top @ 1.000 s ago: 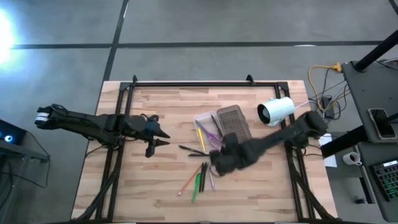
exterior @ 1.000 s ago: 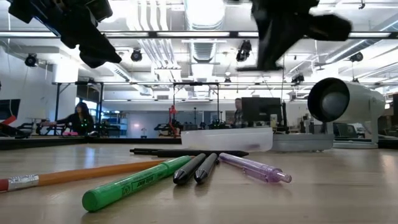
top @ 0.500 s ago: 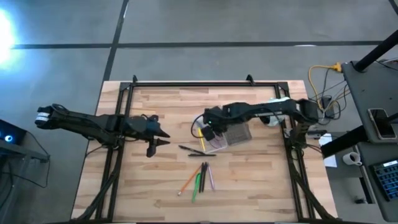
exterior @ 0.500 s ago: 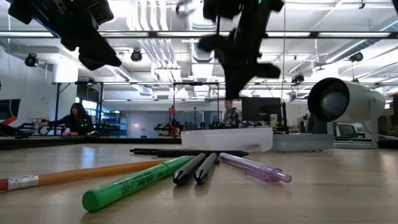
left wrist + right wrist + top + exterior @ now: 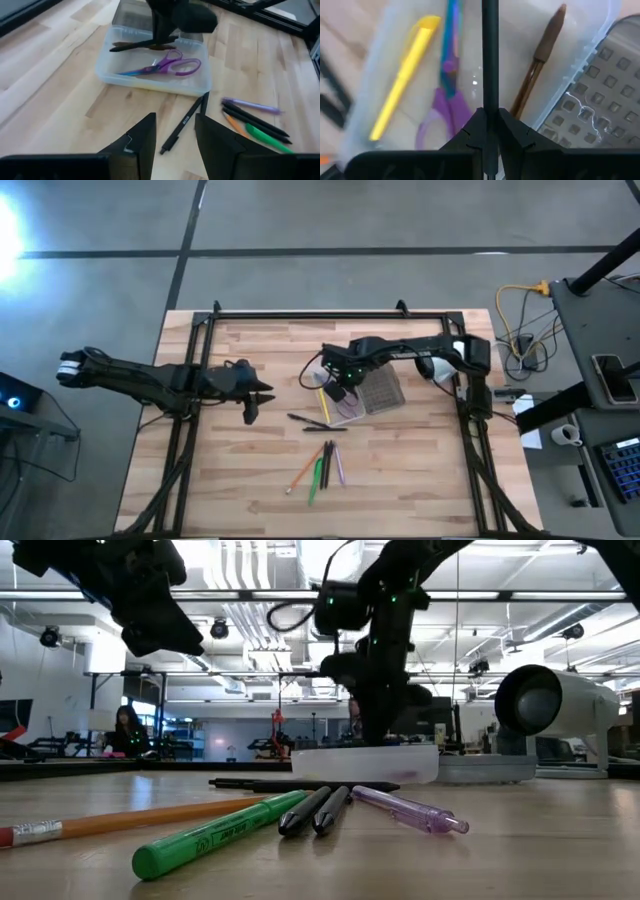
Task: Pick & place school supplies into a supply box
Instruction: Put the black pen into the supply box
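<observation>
High view: right gripper poised over small clear-plastic supply box at mid wooden bench; left gripper well apart, toward the bench's left side; loose pens and pencils lying nearer the front edge.

Low view: right gripper hanging directly above the box; thick green marker, orange pencil, translucent purple pen close to the camera.

Left wrist view: left gripper with fingers spread, holding nothing; purple-handled scissors lying inside the box; black pen just beside its wall.

Right wrist view: right gripper clamped on thin black pen, above yellow pen, scissors and dark red pencil in the tray.
</observation>
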{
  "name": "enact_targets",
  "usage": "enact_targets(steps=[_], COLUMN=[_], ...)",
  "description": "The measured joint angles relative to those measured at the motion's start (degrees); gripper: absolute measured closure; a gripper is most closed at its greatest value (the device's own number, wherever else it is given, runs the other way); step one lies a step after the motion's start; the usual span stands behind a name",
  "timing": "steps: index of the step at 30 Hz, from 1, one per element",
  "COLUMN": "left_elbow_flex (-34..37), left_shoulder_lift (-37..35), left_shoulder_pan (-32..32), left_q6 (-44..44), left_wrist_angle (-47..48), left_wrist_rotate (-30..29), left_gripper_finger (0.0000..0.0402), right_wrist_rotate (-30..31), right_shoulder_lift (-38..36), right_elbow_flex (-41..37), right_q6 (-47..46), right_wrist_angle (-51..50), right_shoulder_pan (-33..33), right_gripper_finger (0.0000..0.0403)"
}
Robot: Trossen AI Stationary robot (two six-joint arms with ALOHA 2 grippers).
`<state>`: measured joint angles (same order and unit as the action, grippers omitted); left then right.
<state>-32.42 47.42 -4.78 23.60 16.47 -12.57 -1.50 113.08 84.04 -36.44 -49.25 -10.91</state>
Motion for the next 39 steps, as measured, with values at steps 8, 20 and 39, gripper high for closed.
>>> enact_targets(steps=[8,20,39], left_elbow_flex=[0.0,1.6,-6.4], left_shoulder_lift=[0.0,0.1,35.0], left_shoulder_pan=[0.0,0.0,1.7], left_q6=[2.5,1.7,-35.6], left_wrist_angle=[0.0,0.1,-9.5], left_wrist_rotate=[0.0,0.7,13.8], left_gripper_finger=[0.0281,0.0281,0.0281], right_wrist_rotate=[0.1,3.2,7.5], right_shoulder_lift=[1.1,-8.3,-9.5], right_elbow_flex=[-0.1,-0.1,-0.8], right_q6=[0.1,-10.0,-40.5], right_wrist_angle=[1.1,0.3,-14.0], right_shoulder_pan=[0.3,7.4,31.0], right_gripper_finger=[0.0270,0.0198,0.0197])
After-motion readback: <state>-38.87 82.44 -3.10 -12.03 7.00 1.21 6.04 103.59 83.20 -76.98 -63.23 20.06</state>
